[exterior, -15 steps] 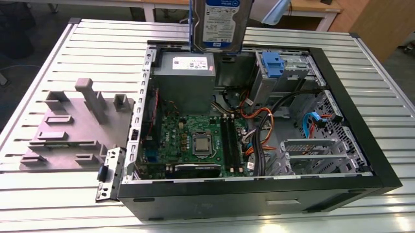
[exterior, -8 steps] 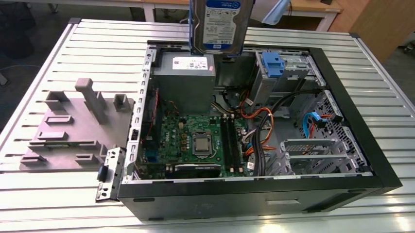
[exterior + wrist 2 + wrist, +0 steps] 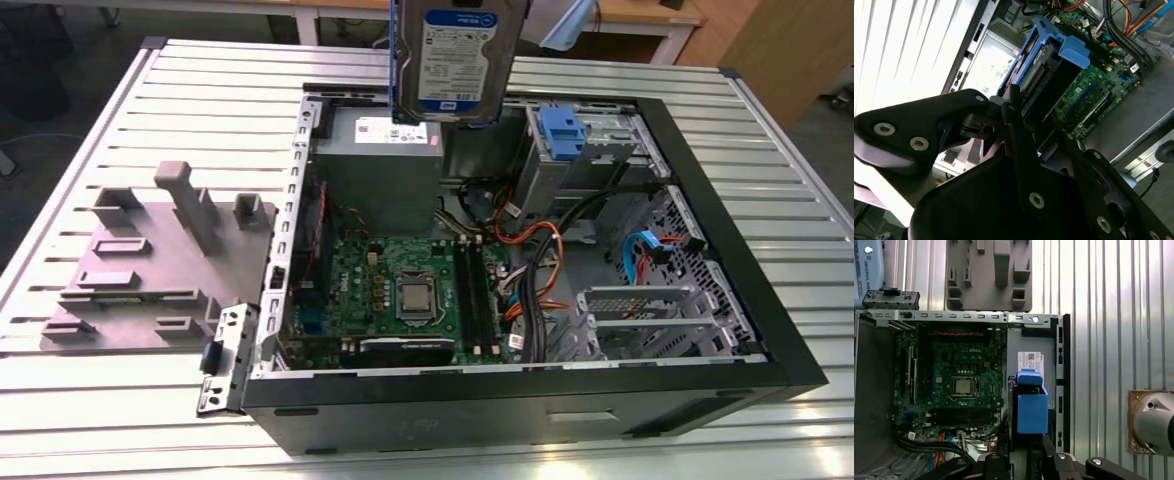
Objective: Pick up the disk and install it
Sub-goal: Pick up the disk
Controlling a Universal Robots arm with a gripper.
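Silver disk: one flat rectangular hard drive (image 3: 461, 60) with a white-and-blue label and blue plastic side rails. In the exterior view it hangs upright in the air above the open case, over the power-supply box and apart from it.
Gripper: one black two-fingered gripper (image 3: 1036, 117), clamped on the drive's two sides. In both wrist views the drive's blue rail end juts out past the fingers.
Case: one black metal computer tower (image 3: 507, 400), lying on its side with the panel off.
Inside the case: one green motherboard (image 3: 400, 290) carrying one square silver processor (image 3: 416, 297). There is also one large grey power-supply box (image 3: 380, 175) with a white label, and one bare blue plastic bracket (image 3: 561, 135) sitting in the metal drive cage.
In the way: orange, blue and black cables (image 3: 534, 245) run bundled between the board and the cage.
Table: one slatted metal tabletop (image 3: 120, 410) bearing the case.
Beside the case: one grey moulded fixture block (image 3: 147, 265) on the exterior view's left, near the case wall. One small grey metal bracket (image 3: 224, 362) sits against the case's corner.
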